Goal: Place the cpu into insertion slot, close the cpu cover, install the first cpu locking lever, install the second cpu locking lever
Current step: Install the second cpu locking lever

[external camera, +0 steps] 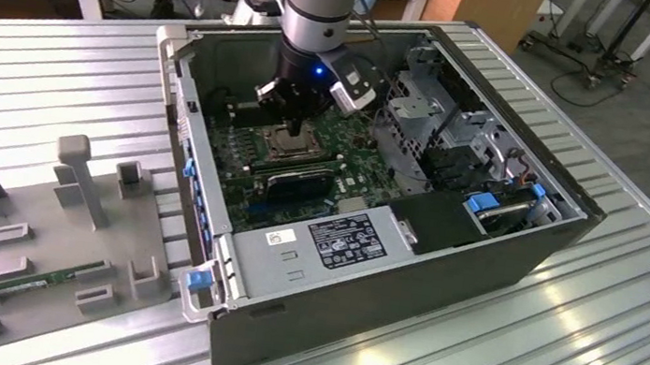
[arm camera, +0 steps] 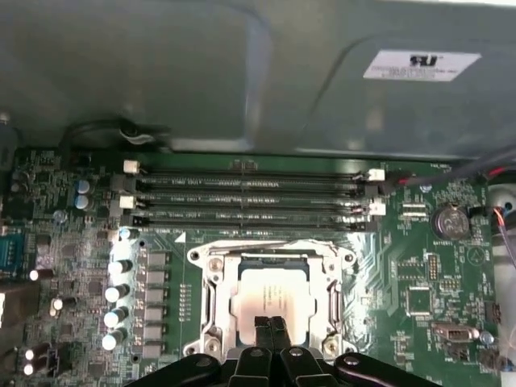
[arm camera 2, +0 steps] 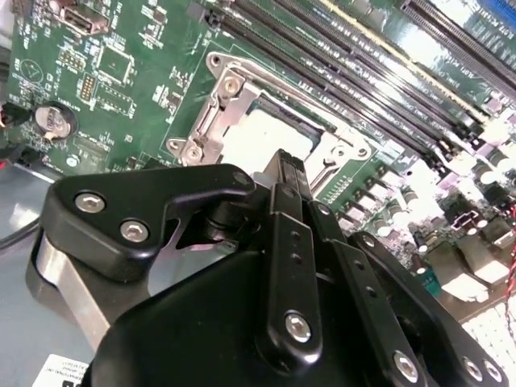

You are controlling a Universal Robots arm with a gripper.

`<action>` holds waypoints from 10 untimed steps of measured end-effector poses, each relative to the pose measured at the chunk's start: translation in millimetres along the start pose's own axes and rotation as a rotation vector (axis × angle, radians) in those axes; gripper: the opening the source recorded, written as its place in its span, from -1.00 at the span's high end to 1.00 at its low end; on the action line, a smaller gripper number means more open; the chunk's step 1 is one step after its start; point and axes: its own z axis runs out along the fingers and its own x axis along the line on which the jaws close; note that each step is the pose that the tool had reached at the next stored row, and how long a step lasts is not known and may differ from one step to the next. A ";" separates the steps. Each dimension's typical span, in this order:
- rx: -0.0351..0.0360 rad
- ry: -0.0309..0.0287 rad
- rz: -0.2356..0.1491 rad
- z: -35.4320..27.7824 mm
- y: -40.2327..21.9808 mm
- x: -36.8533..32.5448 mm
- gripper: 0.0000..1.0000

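Note:
The cpu [arm camera: 274,292] lies flat in the insertion slot [external camera: 284,145] on the green motherboard [arm camera: 419,266], its silver-tan top showing. The silvery cpu cover [arm camera: 211,300] lies down around it as a frame with a window. My gripper [arm camera: 270,325] hangs just above the chip's near edge, its two black fingers shut together with nothing between them. In the second wrist view the fingertips [arm camera 2: 287,165] stand over the bright cpu [arm camera 2: 250,139], with the metal frame [arm camera 2: 230,90] beyond. In the exterior view the gripper [external camera: 294,128] reaches down into the open computer case [external camera: 413,279].
Several long black memory slots [arm camera: 250,197] run beside the socket. A row of capacitors [arm camera: 117,290] and a coin battery [arm camera: 451,219] flank it. Case walls, a drive cage [external camera: 429,111] and a power supply [external camera: 343,237] close in. A grey fixture [external camera: 40,249] holds a green memory stick [external camera: 48,281].

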 end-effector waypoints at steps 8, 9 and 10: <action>0.0161 0.0345 0.004 1.0 1.3 -0.9 0.79; 0.0162 0.0326 0.003 1.1 1.4 -0.8 0.79; 0.0162 0.0290 0.003 1.2 1.4 -0.8 0.79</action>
